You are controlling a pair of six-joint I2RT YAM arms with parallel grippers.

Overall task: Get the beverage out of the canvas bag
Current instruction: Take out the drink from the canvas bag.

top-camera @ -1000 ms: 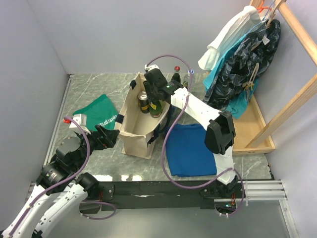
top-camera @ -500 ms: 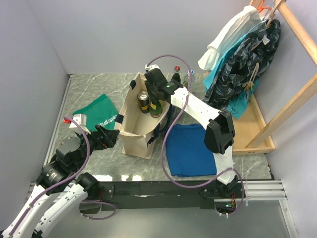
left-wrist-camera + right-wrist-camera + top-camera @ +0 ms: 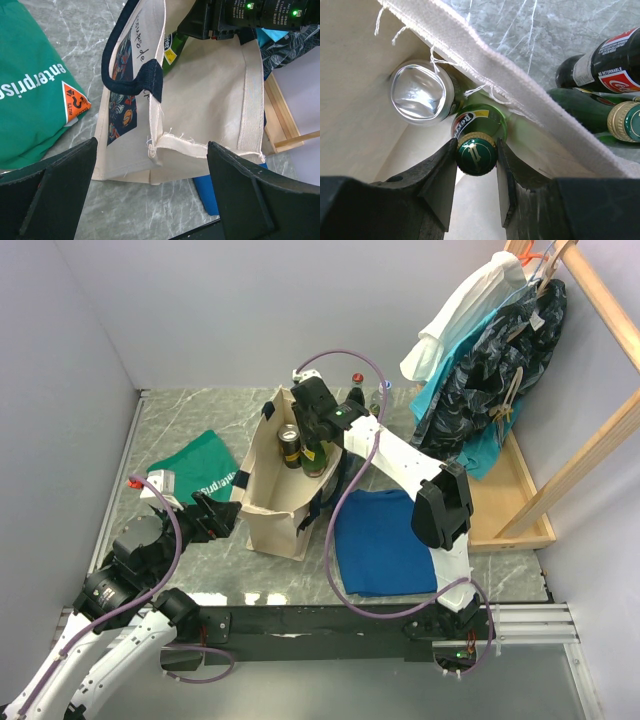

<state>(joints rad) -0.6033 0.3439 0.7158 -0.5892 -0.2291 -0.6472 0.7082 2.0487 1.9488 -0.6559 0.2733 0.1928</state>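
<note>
Right fingers clamp green bottle in canvas bag; left fingers spread; marble table.

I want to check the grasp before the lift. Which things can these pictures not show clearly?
Left wrist view: canvas bag inside, mostly hidden by its wall.
Right wrist view: green bottle below its label, hidden by its cap and the right claw.
Same view: can, only the lid shows.
Same view: bottles outside it, cut off by the right edge.
</note>
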